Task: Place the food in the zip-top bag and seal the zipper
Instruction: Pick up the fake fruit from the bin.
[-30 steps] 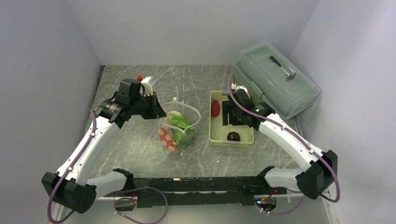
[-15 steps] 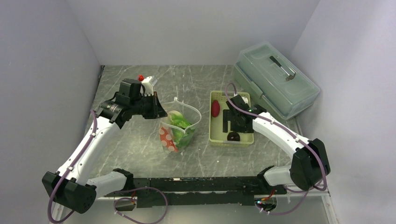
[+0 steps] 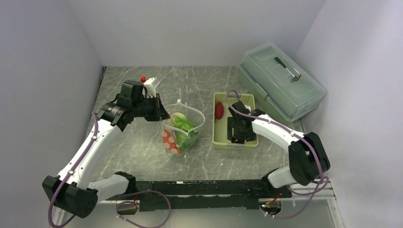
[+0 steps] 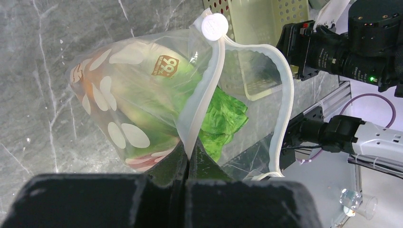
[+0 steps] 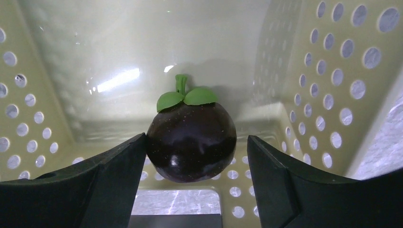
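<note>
The zip-top bag (image 3: 182, 134) stands open at mid-table, with leafy green lettuce (image 3: 182, 125) and reddish pieces inside. My left gripper (image 3: 160, 115) is shut on the bag's mouth edge. In the left wrist view the zipper (image 4: 207, 92) runs down between the closed fingertips of the left gripper (image 4: 188, 153), and the lettuce (image 4: 223, 116) shows through the mouth. My right gripper (image 3: 237, 137) is down in the pale green basket (image 3: 215, 129). It is open around the dark maroon ball (image 5: 191, 142): the left finger (image 5: 119, 171) touches it and the right finger (image 5: 275, 171) stands apart. A red-orange long piece (image 3: 219, 110) lies farther back in the basket.
A large translucent lidded box (image 3: 280, 80) stands at the back right, close behind the basket. A small white and red object (image 3: 148, 81) sits at the back left, behind my left wrist. Grey walls close in on both sides and at the back.
My right gripper has moved towards the near end of the basket and come down over the dark maroon ball, which now sits between its fingers. The left arm and the bag have not moved.
</note>
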Tool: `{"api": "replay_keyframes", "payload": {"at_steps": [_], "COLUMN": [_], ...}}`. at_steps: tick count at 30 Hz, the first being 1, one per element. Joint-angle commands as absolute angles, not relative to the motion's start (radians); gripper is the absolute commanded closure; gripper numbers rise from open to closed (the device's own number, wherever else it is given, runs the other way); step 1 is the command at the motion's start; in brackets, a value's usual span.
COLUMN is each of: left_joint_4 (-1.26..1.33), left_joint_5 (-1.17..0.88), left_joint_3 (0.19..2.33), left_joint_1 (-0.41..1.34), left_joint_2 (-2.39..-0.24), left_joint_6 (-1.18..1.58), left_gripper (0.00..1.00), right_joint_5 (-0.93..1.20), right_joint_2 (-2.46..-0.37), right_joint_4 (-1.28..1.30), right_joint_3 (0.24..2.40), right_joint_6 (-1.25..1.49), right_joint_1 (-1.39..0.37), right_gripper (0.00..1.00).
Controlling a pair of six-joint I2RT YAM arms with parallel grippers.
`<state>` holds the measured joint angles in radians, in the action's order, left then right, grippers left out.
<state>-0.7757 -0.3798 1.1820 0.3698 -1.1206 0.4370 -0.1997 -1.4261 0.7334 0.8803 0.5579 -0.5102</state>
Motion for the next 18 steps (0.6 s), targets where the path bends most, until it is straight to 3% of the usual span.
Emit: {"api": "replay_keyframes", "payload": {"at_steps": [1,4,10,14,18], "left_joint_4": [-0.756,-0.755,-0.759,-0.764,-0.765], "left_joint_5": [-0.386,-0.384,-0.385,-0.386,-0.388], "left_joint_3": [1.189,1.188,1.192,1.199,1.2], "left_joint_1": [0.37,0.37,0.37,0.37,0.37], "left_joint_2": [-1.097,-1.091,-1.095,-1.095,-1.095], "left_joint_6": [0.413,0.412,0.412,0.41,0.411], "left_gripper": [1.0,1.0,1.0,1.0,1.0], "right_joint_5": [-0.183,-0.176,-0.185,-0.194,-0.181], "right_joint_2": [-1.43,-1.427,-1.385,-1.346,-1.3], "right_joint_4": [0.698,0.699,0.73,0.766,0.788], "right_joint_3": [0.878,0.877,0.922,0.987,1.054], "right_joint_6": [0.556,0.55,0.535,0.521,0.506], "right_joint_1": [-0.506,-0.506,-0.505,-0.506,-0.506], "right_gripper": [0.22,0.3,0.57,0.68,0.7]}}
